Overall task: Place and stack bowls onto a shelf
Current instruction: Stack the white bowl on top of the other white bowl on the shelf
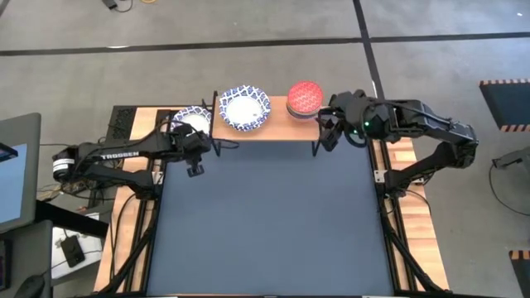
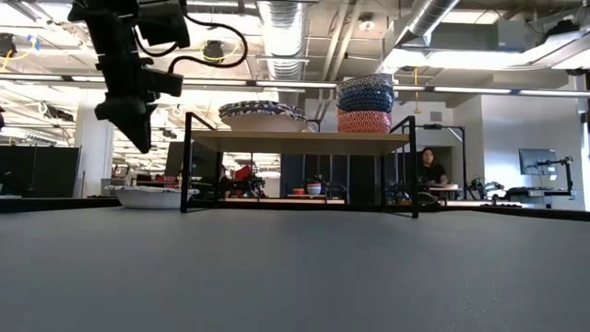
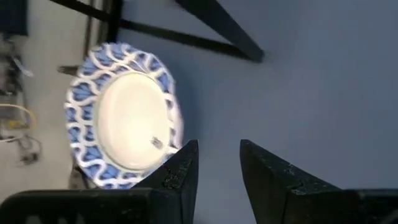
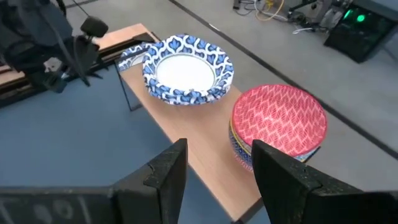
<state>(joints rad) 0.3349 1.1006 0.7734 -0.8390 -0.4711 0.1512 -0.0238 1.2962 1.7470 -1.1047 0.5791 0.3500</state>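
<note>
1. The table (image 1: 265, 232) fills the lower centre of the high view, a dark-blue top with both arms reaching in from the sides.
2. The shelf (image 1: 273, 126) sits at the table's upper edge, centre of the high view; in the low view its board stands on black legs mid-frame.
3. The right arm comes in from the right of the high view. Its right gripper (image 1: 325, 132) hovers by the shelf's right end, fingers spread with nothing between them, as the right wrist view shows.
4. The left arm comes in from the left. Its left gripper (image 1: 195, 157) hangs above the table at the shelf's left end, fingers parted by a narrow gap and holding nothing.
5. A white bowl (image 1: 244, 108) with a blue rim sits on the shelf, left of centre.
6. A second white bowl (image 1: 192, 120) rests on the table just left of the shelf, beside the left gripper.
7. A red bowl (image 1: 305, 97) tops a stack on the shelf's right part; the low view shows a blue patterned one above a red one.
</note>
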